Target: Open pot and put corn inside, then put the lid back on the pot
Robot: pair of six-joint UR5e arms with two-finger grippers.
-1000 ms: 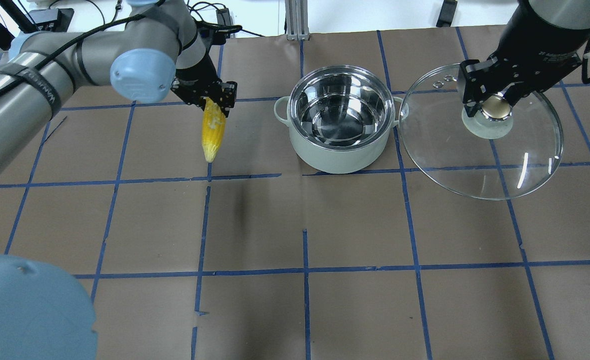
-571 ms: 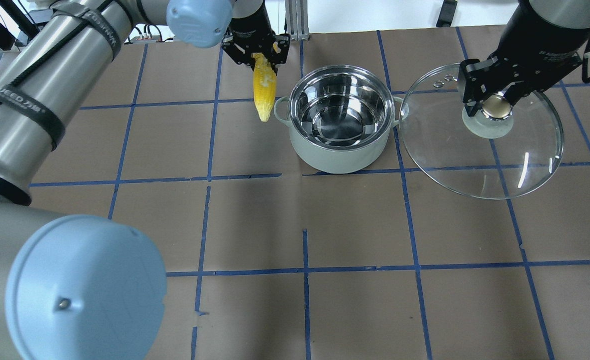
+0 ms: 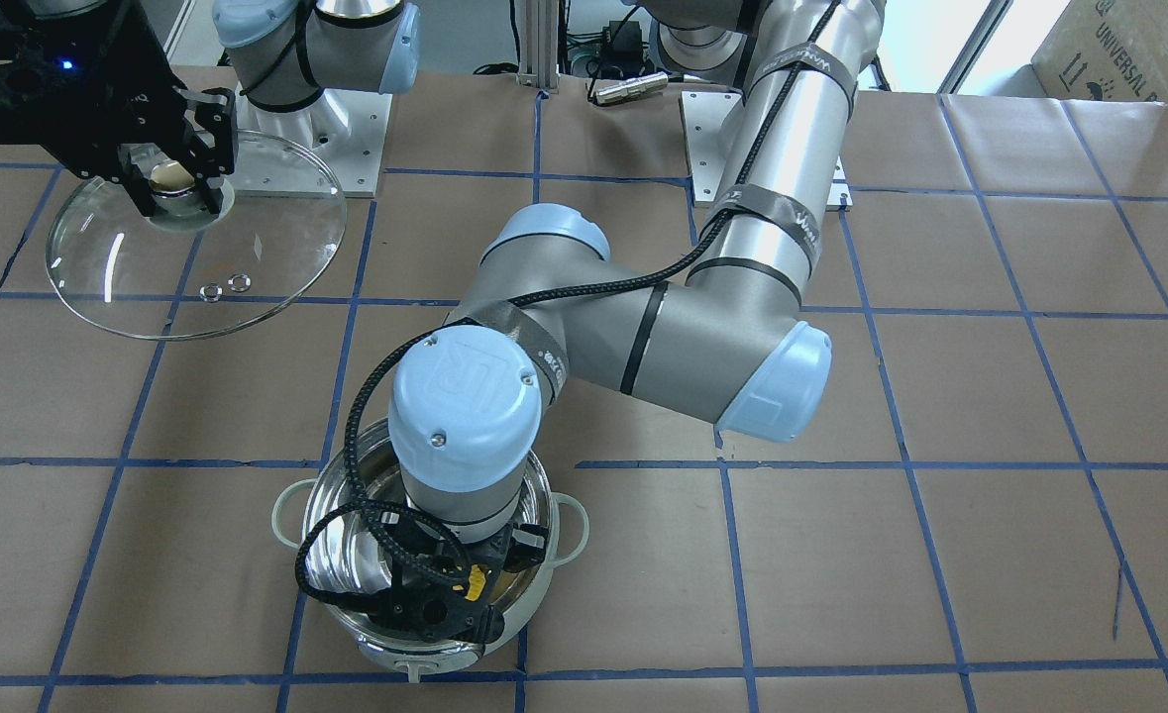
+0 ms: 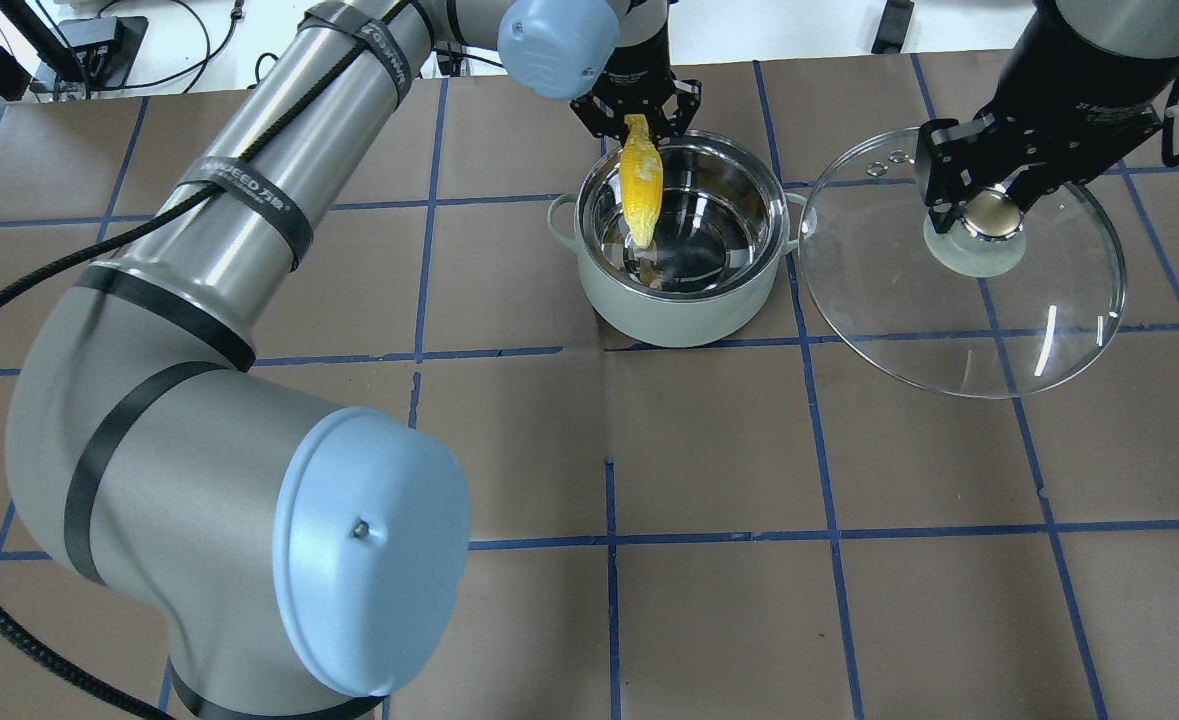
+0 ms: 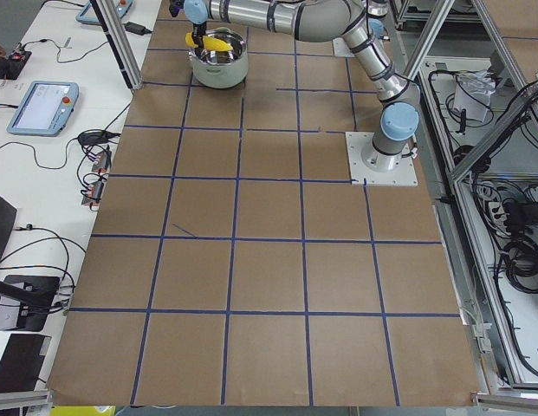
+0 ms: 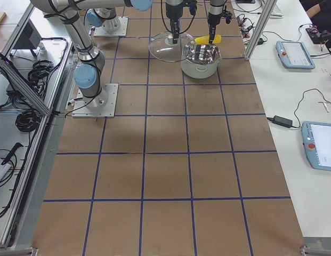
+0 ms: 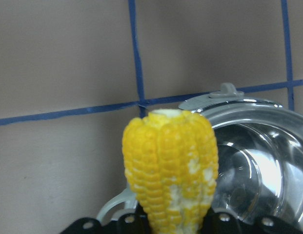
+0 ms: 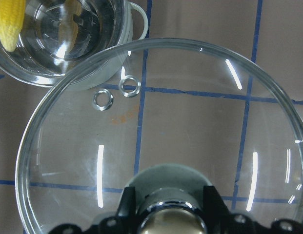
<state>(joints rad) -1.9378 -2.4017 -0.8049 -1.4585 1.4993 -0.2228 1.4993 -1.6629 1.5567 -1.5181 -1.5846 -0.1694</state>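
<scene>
the left gripper (image 4: 639,122) is held at about the 12 o'clock edge of the pot (image 4: 684,318) in the overhead view, and its jaws are closed on the thick butt end of the corn (image 4: 642,190). the ear is gripped only at that end. the rest of it juts out past the fingertips toward 6 o'clock, so that the tapered tip is carried over the left half of the shiny steel opening. a yellow reflection is thrown on the pot's floor. the side views are small, and it cannot be told from them whether the tip has dipped below the rim.

in the left wrist view the corn is seen end-on between the jaws at the lower edge, with the pot's rim and its front knob (image 7: 228,90) lying toward 2 o'clock of it.

the pot stands open on the brown papered table (image 4: 509,440). the lid (image 4: 949,320) is held at 3 o'clock of the pot, with the right gripper (image 4: 989,212) clamped on its gold-topped knob (image 8: 167,222) from both sides. the knob sits squarely between the two fingers. the glass edge overlaps the pot's 3 o'clock loop handle (image 4: 799,205) in the overhead view. the two vent rings (image 8: 129,86) are turned toward the pot.
</scene>
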